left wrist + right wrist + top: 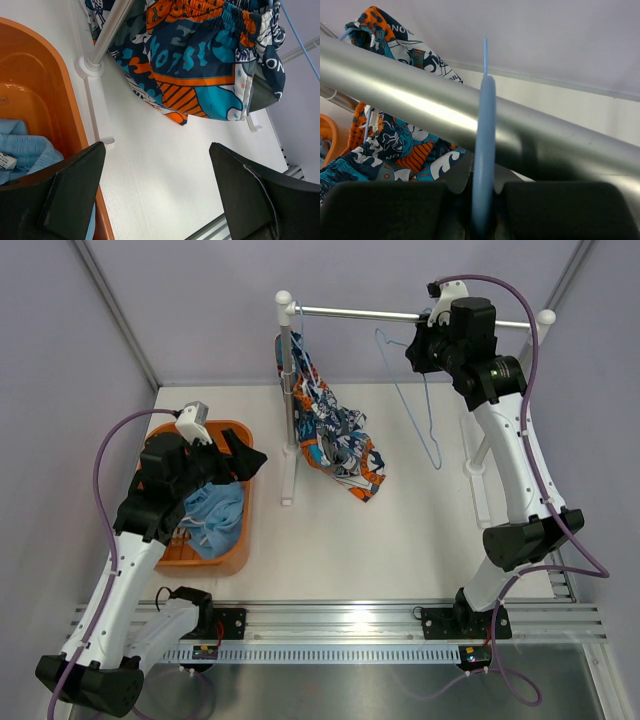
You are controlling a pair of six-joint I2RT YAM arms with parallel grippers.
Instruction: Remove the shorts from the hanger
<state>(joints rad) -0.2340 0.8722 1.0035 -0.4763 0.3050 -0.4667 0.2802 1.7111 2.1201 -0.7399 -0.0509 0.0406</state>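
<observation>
The printed navy, orange and teal shorts [335, 440] hang from a hanger hooked at the left end of the rack's rail [370, 313], draping down to the table. They also fill the top of the left wrist view [200, 65]. A bare blue hanger [415, 400] hangs near the rail's right end. My right gripper [432, 325] is up at the rail, shut on this hanger's hook [484, 150]. The light blue shorts [212, 515] lie in the orange basket [240, 550]. My left gripper [157, 146] stands open over the basket's right rim, holding nothing.
The rack's white post [289, 410] and foot stand between the basket and the printed shorts. Its right leg [478, 455] stands by my right arm. Grey walls close in the back and both sides. A metal rail [400, 625] runs along the near edge.
</observation>
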